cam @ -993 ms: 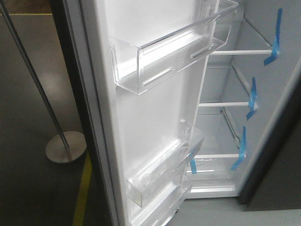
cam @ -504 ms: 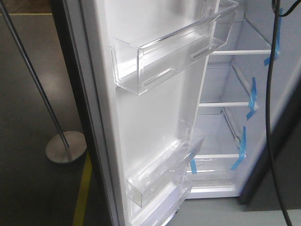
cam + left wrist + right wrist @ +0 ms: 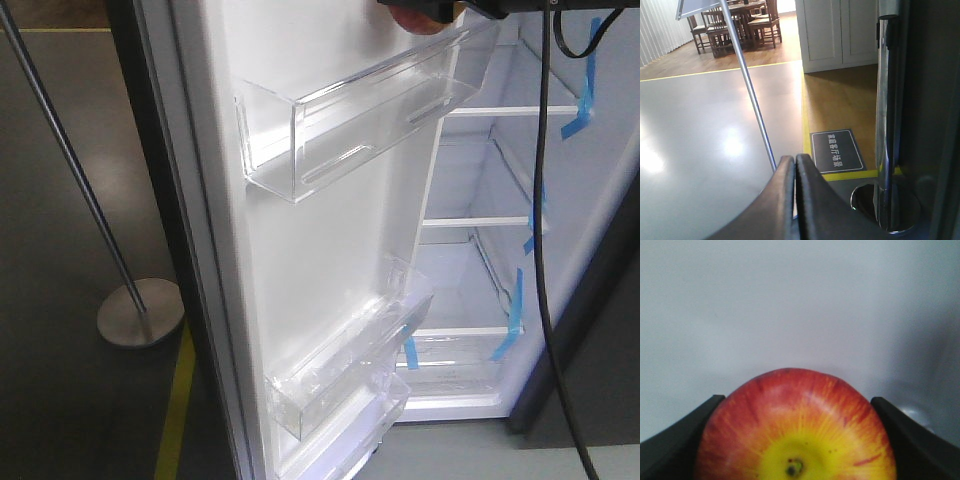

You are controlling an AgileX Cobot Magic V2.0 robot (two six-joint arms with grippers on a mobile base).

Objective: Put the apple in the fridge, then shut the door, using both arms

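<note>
The right gripper (image 3: 795, 445) held the apple (image 3: 795, 420) near the upper bin (image 3: 370, 115) of the door (image 3: 325, 260). I feared the apple could knock this bin and slip. The left gripper (image 3: 795, 195) was closed, empty.

**Apple (image 3: 421, 21) above the upper bin (image 3: 345, 125)**

The door (image 3: 330, 260) is swung open left of the fridge (image 3: 470, 165), with the shelves (image 3: 505, 111) stacked behind it. The upper bin is mounted over the lower bin (image 3: 335, 385) on the door's inner face. The apple is clamped in the right gripper (image 3: 797, 401). A stand (image 3: 140, 312) is set left of the door.
</note>
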